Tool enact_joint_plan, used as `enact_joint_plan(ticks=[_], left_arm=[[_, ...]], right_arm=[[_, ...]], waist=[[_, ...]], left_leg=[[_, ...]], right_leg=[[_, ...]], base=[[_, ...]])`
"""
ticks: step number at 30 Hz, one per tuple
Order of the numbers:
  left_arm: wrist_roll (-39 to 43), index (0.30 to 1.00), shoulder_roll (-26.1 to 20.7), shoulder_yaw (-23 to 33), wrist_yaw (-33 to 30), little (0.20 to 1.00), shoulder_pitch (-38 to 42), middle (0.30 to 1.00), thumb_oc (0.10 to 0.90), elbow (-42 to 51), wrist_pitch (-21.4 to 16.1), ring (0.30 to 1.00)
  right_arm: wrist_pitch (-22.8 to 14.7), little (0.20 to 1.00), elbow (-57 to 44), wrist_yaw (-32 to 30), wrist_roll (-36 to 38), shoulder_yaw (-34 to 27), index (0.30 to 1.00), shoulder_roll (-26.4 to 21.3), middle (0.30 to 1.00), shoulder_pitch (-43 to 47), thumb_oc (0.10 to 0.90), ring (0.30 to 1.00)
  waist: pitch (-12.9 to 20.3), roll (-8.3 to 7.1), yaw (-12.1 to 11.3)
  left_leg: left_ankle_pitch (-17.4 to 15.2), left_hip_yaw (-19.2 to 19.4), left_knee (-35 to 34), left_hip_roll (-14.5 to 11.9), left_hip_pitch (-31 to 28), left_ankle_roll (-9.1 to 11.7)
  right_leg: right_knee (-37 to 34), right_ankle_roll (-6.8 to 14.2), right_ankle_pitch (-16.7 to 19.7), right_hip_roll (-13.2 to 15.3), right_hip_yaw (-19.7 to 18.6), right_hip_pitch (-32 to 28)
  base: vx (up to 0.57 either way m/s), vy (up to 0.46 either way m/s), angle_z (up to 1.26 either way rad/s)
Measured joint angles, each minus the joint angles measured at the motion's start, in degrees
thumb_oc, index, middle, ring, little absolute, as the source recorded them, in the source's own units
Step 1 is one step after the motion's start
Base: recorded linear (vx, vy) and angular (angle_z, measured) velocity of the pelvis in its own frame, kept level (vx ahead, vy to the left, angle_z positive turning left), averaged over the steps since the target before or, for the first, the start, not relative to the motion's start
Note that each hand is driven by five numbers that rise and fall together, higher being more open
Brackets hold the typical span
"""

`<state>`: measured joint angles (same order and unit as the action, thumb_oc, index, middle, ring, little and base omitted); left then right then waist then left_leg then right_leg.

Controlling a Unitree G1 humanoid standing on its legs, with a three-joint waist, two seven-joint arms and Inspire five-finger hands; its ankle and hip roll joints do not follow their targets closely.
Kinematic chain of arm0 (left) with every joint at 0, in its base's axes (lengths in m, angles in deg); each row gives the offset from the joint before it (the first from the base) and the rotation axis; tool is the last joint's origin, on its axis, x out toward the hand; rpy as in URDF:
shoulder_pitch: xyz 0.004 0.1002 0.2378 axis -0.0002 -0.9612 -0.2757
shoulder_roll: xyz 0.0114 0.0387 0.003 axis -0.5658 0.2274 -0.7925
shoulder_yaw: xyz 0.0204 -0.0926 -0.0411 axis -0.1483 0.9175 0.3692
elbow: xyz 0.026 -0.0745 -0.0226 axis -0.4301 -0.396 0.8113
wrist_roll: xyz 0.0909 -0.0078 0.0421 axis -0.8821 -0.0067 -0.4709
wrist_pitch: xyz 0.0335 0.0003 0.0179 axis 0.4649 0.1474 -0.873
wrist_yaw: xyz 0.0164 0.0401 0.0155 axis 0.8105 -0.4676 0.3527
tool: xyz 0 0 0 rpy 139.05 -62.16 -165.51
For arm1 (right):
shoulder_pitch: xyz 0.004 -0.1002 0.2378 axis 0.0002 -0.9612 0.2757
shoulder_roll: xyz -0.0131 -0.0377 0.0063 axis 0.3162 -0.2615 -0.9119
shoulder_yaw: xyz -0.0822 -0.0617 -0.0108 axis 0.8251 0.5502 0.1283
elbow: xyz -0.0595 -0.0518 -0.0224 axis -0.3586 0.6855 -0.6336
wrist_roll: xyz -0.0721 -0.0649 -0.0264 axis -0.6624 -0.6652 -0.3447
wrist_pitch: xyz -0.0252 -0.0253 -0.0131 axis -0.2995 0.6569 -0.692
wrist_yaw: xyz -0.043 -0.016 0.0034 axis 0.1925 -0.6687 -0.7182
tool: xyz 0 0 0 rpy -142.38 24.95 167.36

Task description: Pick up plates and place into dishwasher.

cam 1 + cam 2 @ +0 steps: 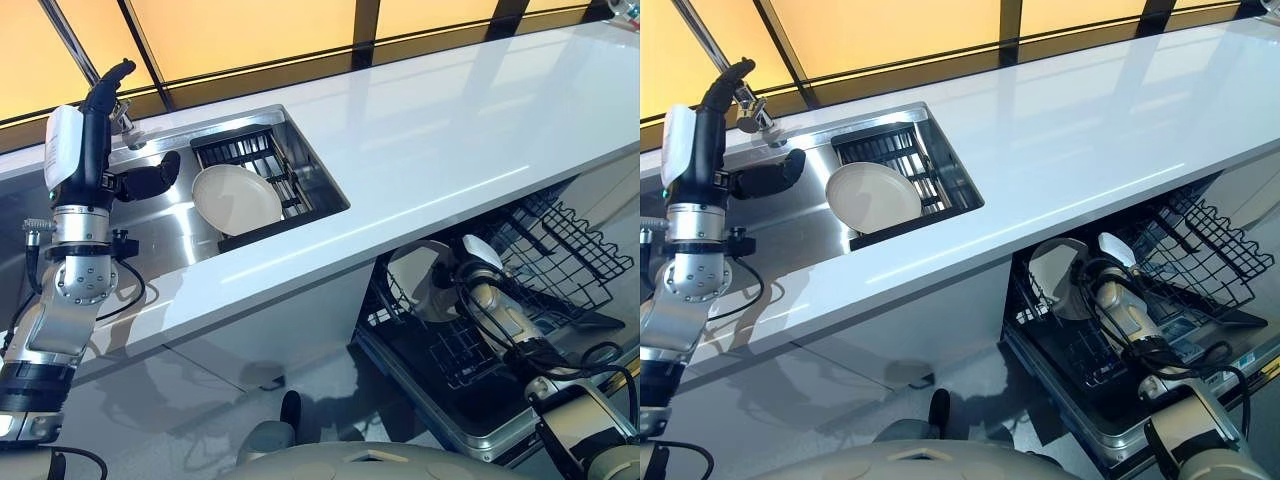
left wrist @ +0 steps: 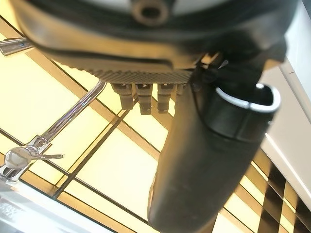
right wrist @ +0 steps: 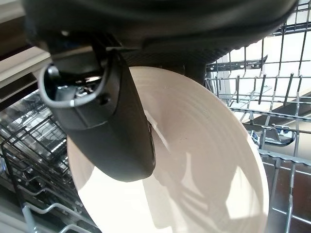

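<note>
The left robot hand [image 1: 100, 120] is raised upright over the left end of the sink [image 1: 170, 225], its fingers pointing up beside the chrome faucet [image 1: 752, 115] and its dark thumb jutting sideways toward the basin; it holds nothing, the fingers straight. Just to its right, a round cream plate [image 1: 237, 198] leans tilted against the black drying rack [image 1: 265, 160] inside the sink. The white desk [image 1: 450, 130] runs on to the right. Below its front edge the dishwasher rack [image 1: 560, 250] is pulled out, and the right robot hand [image 1: 478, 272] reaches down into it, thumb pressed across the face of a second plate [image 3: 204, 165] (white, faintly ringed), which stands upright among the wire tines.
</note>
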<state>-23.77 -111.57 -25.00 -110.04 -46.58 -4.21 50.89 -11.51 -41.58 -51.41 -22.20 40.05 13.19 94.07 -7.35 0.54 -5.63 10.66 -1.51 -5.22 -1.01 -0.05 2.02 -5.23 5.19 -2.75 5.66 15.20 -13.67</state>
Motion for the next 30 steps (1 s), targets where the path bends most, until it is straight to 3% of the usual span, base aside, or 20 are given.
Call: enact_joint_plan(ticks=[1,2,3,4,5,13,30], left_arm=[[0.0,0.9,0.0,0.0,0.1,0.9,0.1,0.9,0.8,0.0,0.4,0.9],[0.0,0.9,0.0,0.0,0.4,0.9,0.1,0.9,0.8,0.0,0.8,0.9],[0.0,0.9,0.0,-0.1,0.7,0.9,0.1,0.9,0.8,0.0,1.1,0.9],[0.0,0.9,0.0,0.0,0.9,0.9,0.1,0.9,0.8,0.0,1.4,0.9],[0.0,0.9,0.0,-0.1,1.2,0.9,0.1,0.9,0.8,0.0,1.5,0.9],[0.0,0.9,0.0,0.0,1.2,0.9,0.2,0.9,0.8,0.2,1.6,0.9],[-0.1,0.9,0.0,0.4,1.8,0.9,-1.3,0.9,0.8,0.8,3.2,0.9]], right_arm=[[0.1,0.2,0.0,0.0,0.0,0.0,0.3,0.0,0.3,0.0,0.1,0.3],[0.2,0.291,0.0,0.1,0.0,0.0,0.378,0.1,0.378,0.1,0.191,0.378],[0.4,0.628,0.0,0.3,0.0,0.0,0.667,0.1,0.667,0.2,0.528,0.667],[0.5,0.793,0.0,0.4,0.0,0.0,0.808,0.1,0.808,0.3,0.693,0.808],[0.6,0.9,0.0,0.6,0.1,0.0,0.9,0.1,0.9,0.3,0.8,0.9],[0.7,0.9,-3.9,4.0,4.0,0.0,0.9,2.9,0.9,-1.5,0.8,0.9],[1.1,0.9,-19.3,4.2,9.6,-6.4,0.9,1.5,0.9,-11.3,0.8,0.9]], waist=[[0.0,0.0,0.0],[0.0,0.0,0.0],[0.0,0.0,0.0],[0.0,0.0,0.0],[0.0,0.0,0.0],[0.0,0.04,0.1],[-0.4,-0.23,2.6]], left_leg=[[0.0,0.0,0.1,0.0,0.0,0.0],[0.0,0.0,0.1,0.0,0.0,0.0],[0.0,0.0,0.1,0.0,0.0,0.0],[0.0,0.0,0.1,0.0,0.0,0.0],[-0.1,0.0,-0.1,0.0,0.0,0.1],[0.0,0.1,0.1,0.1,0.4,0.0],[-0.2,1.5,-0.1,0.1,0.5,-0.1]], right_leg=[[0.0,0.0,0.0,0.0,0.0,0.0],[0.0,0.0,0.0,0.0,0.0,0.0],[0.0,0.0,0.0,0.0,0.0,0.0],[0.0,0.0,0.0,0.0,0.0,0.0],[0.0,0.0,0.0,0.0,0.0,-0.1],[0.0,0.0,0.0,0.0,-0.1,0.4],[0.0,0.1,-0.1,0.4,-2.0,1.1]], base=[[-0.04,0.005,0.01],[0.0,0.0,0.0],[0.0,0.0,0.0],[0.0,0.0,0.0],[0.0,0.0,0.0],[-0.02,0.005,0.0],[0.0,0.002,-0.03]])
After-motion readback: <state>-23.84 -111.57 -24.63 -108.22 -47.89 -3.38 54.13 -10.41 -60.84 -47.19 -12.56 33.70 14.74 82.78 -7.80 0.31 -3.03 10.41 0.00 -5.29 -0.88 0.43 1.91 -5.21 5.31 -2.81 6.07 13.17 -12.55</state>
